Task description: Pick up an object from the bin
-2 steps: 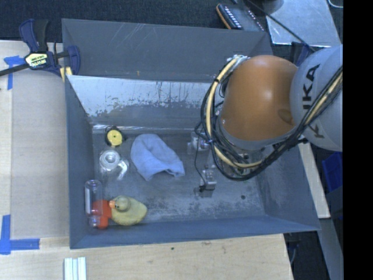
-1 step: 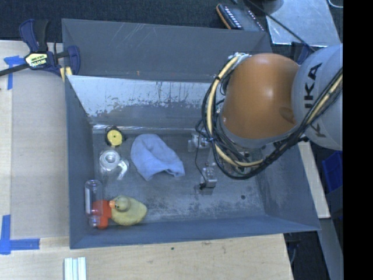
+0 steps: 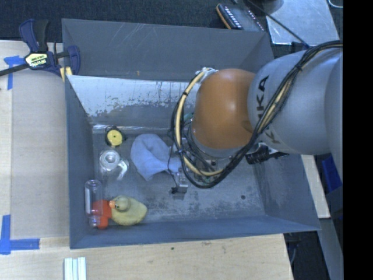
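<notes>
My gripper [image 3: 178, 186] reaches down into the middle of the bin from under the arm's orange cover, and most of it is hidden. Its lower end stands on or just above the bin floor, right beside the right edge of a crumpled light blue cloth [image 3: 149, 155]. Whether it touches the cloth I cannot tell. A yellow rubber duck [image 3: 127, 210] lies to the lower left of the gripper, near the bin's front wall.
Left of the cloth stands a small clear plastic cup [image 3: 109, 162], with a small yellow round thing [image 3: 115, 137] behind it. A clear bottle with an orange cap [image 3: 94, 205] lies against the left wall beside the duck. The arm covers the bin's right half.
</notes>
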Robot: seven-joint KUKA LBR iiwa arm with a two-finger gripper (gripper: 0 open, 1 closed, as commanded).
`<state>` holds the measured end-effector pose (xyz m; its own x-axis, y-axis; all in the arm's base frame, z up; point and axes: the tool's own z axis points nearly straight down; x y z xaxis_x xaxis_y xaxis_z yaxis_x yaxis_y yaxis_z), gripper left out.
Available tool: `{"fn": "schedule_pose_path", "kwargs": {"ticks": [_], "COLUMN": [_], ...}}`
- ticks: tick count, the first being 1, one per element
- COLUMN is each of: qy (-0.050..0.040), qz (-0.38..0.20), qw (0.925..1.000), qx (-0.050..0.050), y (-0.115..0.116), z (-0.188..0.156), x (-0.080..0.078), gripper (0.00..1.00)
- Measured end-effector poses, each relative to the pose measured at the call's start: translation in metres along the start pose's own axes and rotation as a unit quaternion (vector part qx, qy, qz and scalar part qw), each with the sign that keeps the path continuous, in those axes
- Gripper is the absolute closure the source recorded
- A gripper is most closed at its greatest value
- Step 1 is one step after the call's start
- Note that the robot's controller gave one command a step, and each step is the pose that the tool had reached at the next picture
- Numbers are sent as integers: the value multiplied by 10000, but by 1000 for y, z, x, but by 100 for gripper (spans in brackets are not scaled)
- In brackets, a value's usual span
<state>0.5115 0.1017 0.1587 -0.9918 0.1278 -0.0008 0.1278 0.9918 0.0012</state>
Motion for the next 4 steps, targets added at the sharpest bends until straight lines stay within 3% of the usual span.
{"fn": "schedule_pose_path", "kwargs": {"ticks": [1,2,3,4], "qy": [-21,-41,4,-57], "qz": [-635,-645,-873,-2109], "qw": [9980,9979,9962,9775], "qx": [0,-3,6,-1], "y": [-3,-4,0,-2], "z": [21,24,-9,80], "x": [-39,-45,-39,-46], "gripper": [0,0,0,100]}}
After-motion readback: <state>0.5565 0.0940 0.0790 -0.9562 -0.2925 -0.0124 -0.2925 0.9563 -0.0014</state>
